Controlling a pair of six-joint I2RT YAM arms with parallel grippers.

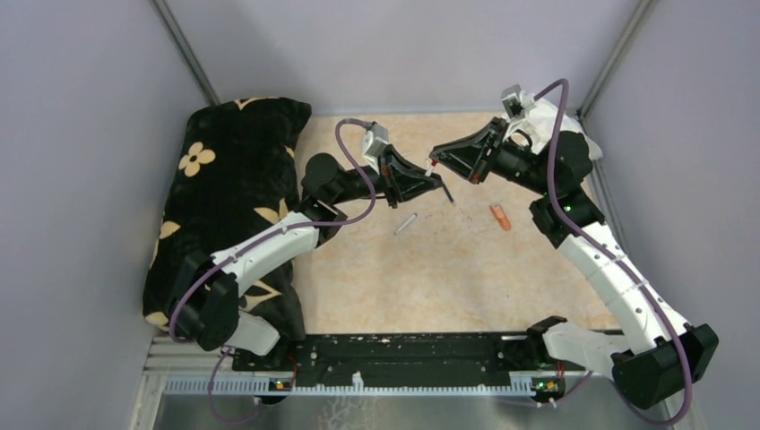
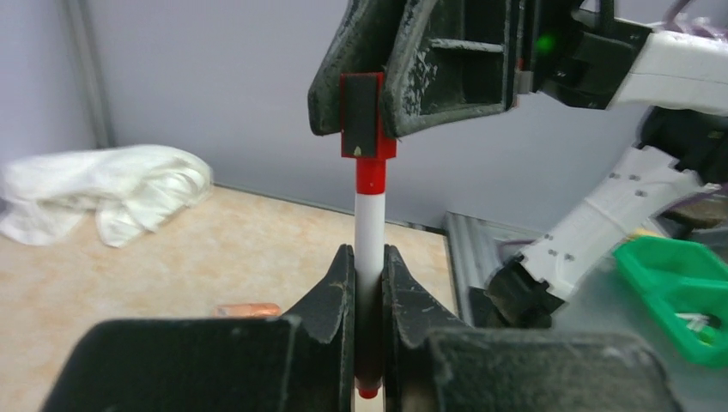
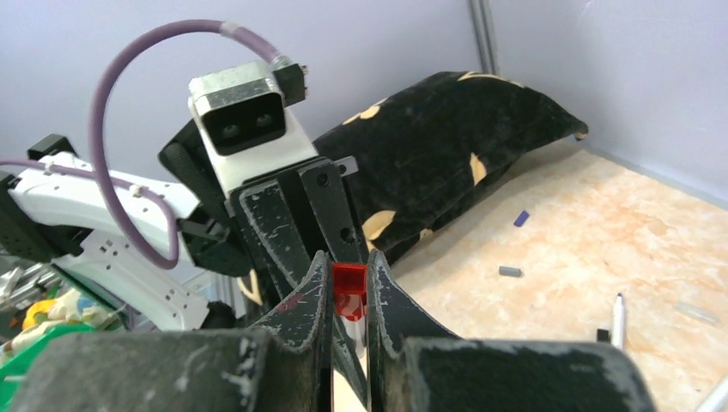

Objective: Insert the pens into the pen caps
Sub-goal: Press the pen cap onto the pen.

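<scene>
Showing a white-barrelled marker pen (image 2: 369,240) held in the air above the table (image 1: 403,287), its writing end meeting the red cap (image 2: 386,148); depth of seating cannot be told. The pen is judged light, stiff and smooth, so likely to slip or pivot under an endwise push; a firm hold on the mid-barrel suits it. The left gripper (image 2: 367,266) pinches the barrel near its rear end, and the right gripper (image 3: 348,287) pinches the cap across its sides. A loose pen (image 1: 406,223) and an orange highlighter (image 1: 500,217) lie on the table nearby.
</scene>
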